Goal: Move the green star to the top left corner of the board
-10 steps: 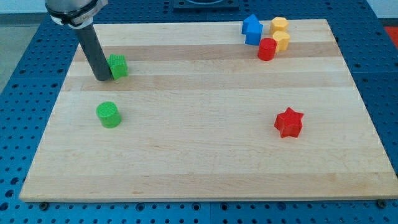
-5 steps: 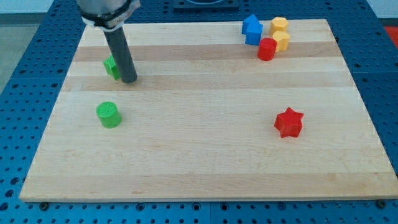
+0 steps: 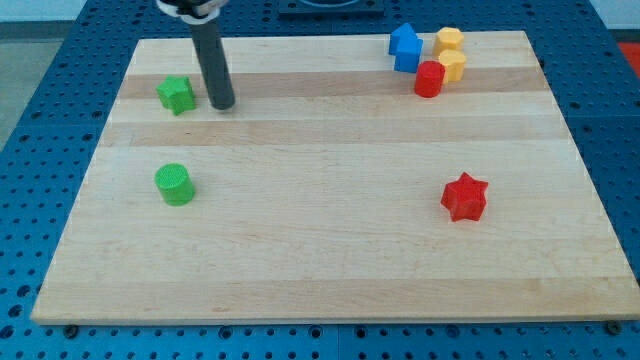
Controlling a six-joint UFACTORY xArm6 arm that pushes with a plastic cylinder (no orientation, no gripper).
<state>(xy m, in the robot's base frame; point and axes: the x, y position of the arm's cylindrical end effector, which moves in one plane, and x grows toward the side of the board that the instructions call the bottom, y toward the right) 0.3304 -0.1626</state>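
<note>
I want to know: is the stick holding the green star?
No, nothing is held. My tip stands just right of the green star, apart from it.

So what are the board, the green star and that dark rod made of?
The board looks like pale wood with a smooth matt finish: lengthwise grain and plank bands show. The green star seems to be plastic, being evenly coloured, though its surface is too small to judge. The rod looks like dark matt rubber or plastic, though I can't tell which; my tip sits just to the star's right, apart from it.
</note>
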